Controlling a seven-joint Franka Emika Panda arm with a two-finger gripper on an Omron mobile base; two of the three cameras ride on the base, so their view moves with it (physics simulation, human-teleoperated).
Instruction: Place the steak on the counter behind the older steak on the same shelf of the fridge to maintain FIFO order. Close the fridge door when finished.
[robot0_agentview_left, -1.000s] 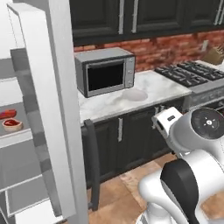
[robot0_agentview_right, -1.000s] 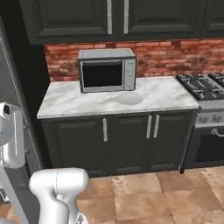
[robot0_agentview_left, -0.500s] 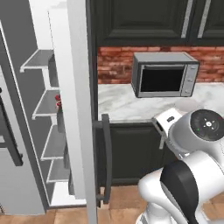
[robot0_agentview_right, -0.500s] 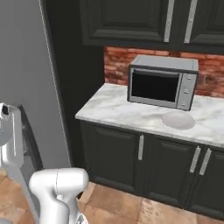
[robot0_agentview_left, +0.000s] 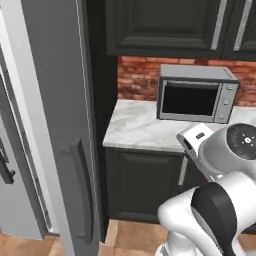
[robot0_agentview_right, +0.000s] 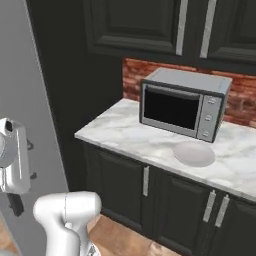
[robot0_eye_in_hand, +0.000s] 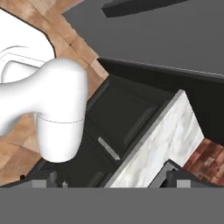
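Note:
The steak and the shelf are out of view. The fridge door (robot0_agentview_left: 50, 125) stands tall and grey at the left of the left base view, with its dark bar handle (robot0_agentview_left: 81, 192) facing me. Right of it lies the white marble counter (robot0_agentview_left: 132, 131), which also shows in the right base view (robot0_agentview_right: 130, 137) and the hand view (robot0_eye_in_hand: 162, 139). In the hand view my gripper (robot0_eye_in_hand: 111, 180) is open with nothing between its fingertips (robot0_eye_in_hand: 49, 176). It looks down over the dark cabinet fronts (robot0_eye_in_hand: 124, 111) below the counter edge. My hand (robot0_agentview_right: 15, 160) hangs at the left of the right base view.
A steel microwave (robot0_agentview_left: 196, 95) stands on the counter against the brick wall. A pale round plate (robot0_agentview_right: 194, 153) lies in front of it. Dark upper cabinets (robot0_agentview_right: 165, 25) hang above. Tiled floor (robot0_eye_in_hand: 65, 43) spreads below. A second dark handle (robot0_agentview_left: 5, 170) shows at the far left.
Both base views have swung with the base. The fridge shelves seen earlier are now hidden behind the door's outer face. The gripper has stayed open.

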